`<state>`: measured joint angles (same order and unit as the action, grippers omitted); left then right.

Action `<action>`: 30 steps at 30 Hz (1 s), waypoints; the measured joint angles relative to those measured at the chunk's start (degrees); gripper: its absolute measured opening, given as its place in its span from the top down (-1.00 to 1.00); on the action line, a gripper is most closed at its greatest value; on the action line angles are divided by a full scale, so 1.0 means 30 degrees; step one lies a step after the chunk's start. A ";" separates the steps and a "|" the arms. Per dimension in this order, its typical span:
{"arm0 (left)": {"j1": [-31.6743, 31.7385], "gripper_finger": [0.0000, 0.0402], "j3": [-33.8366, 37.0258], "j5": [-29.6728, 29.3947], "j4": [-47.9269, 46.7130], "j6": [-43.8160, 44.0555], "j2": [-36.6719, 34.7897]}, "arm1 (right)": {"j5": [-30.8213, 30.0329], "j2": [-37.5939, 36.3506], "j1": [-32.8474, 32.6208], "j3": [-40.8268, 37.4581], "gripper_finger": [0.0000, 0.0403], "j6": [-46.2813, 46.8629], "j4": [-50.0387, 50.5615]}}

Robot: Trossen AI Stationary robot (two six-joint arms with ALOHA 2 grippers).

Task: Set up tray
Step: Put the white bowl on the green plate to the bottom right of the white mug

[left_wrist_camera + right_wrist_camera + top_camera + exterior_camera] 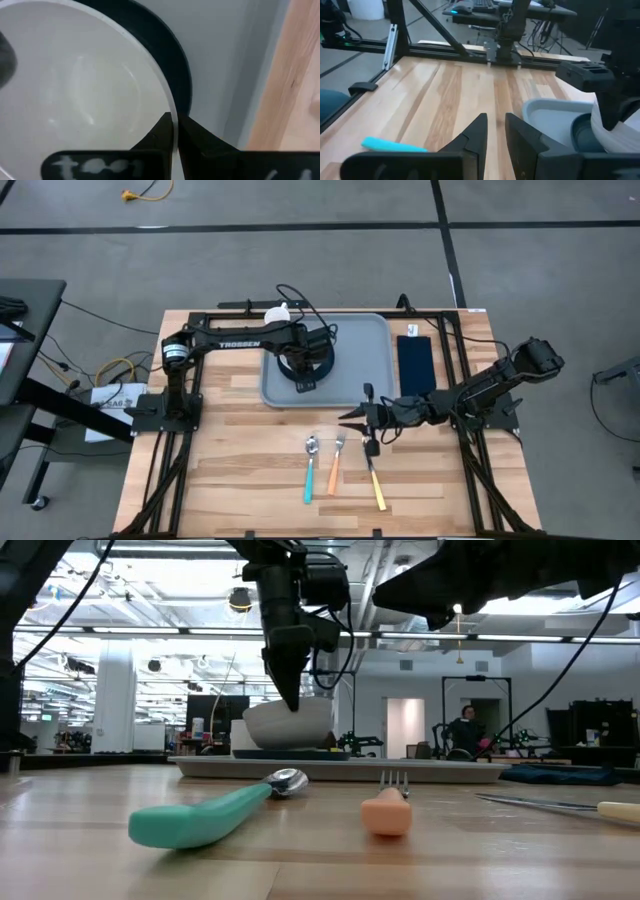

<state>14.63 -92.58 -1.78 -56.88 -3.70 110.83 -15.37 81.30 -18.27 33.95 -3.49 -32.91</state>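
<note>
A white bowl (300, 725) sits on a dark plate (179, 65) inside the grey-blue tray (360, 350) at the table's far middle. My left gripper (303, 375) is over the tray and hides the bowl from above; it is shut on the bowl's rim. My right gripper (347, 418) hovers open just near of the tray, above the utensils, touching nothing. In the right wrist view its fingers (480, 132) point across bare wood, with the tray's corner (540, 107) and the bowl (615, 135) off to one side. My left gripper (175, 122) pinches the bowl's rim (170, 107), one finger inside the bowl and one outside. The fingers come from above, pointing down (292, 700). The bowl stands upright and its base appears to rest on the dark plate (290, 753).
A teal spoon (310, 470), an orange fork (336, 462) and a yellow-handled knife (375, 480) lie side by side near of the tray. A dark navy napkin (415, 363) lies right of the tray. Black frame rails run along the table's edges.
</note>
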 joint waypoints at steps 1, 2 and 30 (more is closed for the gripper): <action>0.0000 1.00 0.0000 0.0000 0.0101 0.0000 0.0000 | -0.0006 0.0000 0.0003 0.0000 0.69 0.0000 0.0000; 0.0000 1.00 0.0000 0.0000 0.0169 0.0004 0.0000 | -0.0033 0.0000 0.0003 0.0000 0.69 0.0000 0.0000; 0.0138 1.00 0.0976 -0.0627 0.1112 0.0350 -0.0029 | -0.0054 0.0000 0.0003 0.0000 0.69 -0.0007 -0.0022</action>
<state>15.05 -89.65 -3.66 -53.54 -2.66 110.74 -15.53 81.30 -18.26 33.95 -3.51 -32.97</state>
